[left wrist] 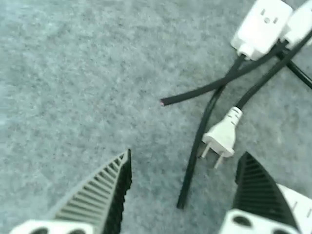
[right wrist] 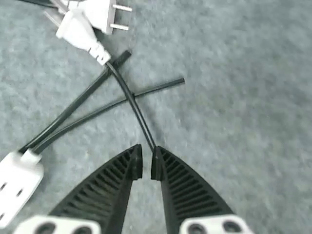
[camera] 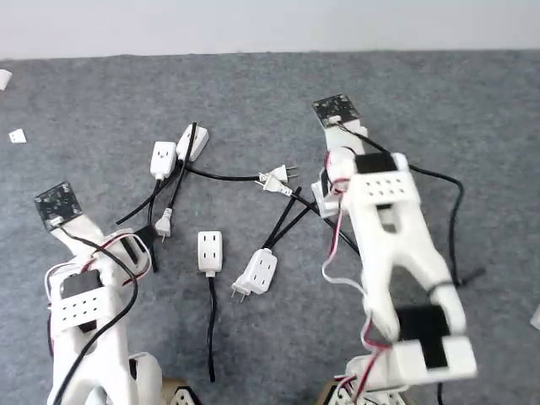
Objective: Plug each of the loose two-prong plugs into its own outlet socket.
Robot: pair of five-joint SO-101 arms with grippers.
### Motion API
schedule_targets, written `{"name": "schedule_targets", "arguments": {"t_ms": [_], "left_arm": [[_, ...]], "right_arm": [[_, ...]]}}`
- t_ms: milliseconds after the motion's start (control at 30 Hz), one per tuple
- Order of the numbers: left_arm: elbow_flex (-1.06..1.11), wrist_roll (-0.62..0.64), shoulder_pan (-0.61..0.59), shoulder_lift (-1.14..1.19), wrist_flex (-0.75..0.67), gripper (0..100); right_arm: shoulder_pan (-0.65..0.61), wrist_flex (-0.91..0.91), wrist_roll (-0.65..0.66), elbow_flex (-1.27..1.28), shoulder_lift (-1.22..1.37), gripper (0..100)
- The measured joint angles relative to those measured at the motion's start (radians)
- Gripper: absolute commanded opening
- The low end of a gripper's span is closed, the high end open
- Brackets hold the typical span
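Grasping step. The right gripper (right wrist: 146, 148) is pinched on a black cord (right wrist: 129, 100) leading to a plug (right wrist: 80, 35), beyond the middle socket block (camera: 209, 251). The left gripper (left wrist: 186, 156), jaws apart, hovers over another plug (left wrist: 220, 139) beside that block. Next, I think, it must grip a plug's body.

Grey carpet (camera: 472, 110) underlies the whole scene, with a pale wall (camera: 253, 25) along its far edge. Two white scraps lie far left, one (camera: 17, 136) above another (camera: 2, 78). A third bit (camera: 536, 316) lies at the right edge.
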Motion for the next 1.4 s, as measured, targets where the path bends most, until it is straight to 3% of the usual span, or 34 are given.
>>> {"name": "schedule_targets", "arguments": {"t_ms": [233, 633, 867, 967, 1233, 1400], "left_arm": [[0.0, 0.0, -0.005, 0.0, -0.035, 32], [0.006, 0.0, -0.005, 0.0, -0.055, 32], [0.006, 0.0, -0.005, 0.0, -0.055, 32], [0.006, 0.0, -0.006, 0.0, -0.055, 32], [0.006, 0.0, -0.006, 0.0, -0.055, 32], [0.006, 0.0, -0.006, 0.0, -0.055, 32]], "right_arm": [[-0.005, -0.031, 0.06, -0.06, 0.201, 5.8], [-0.003, 0.058, 0.186, -0.057, 0.213, 13.1], [-0.003, 0.014, 0.21, -0.008, 0.221, 8.4], [0.0, 0.009, 0.219, -0.003, 0.258, 0.9], [0.083, 0.018, 0.196, -0.003, 0.245, 0.9], [0.114, 0.127, 0.196, -0.003, 0.069, 0.9]]}}
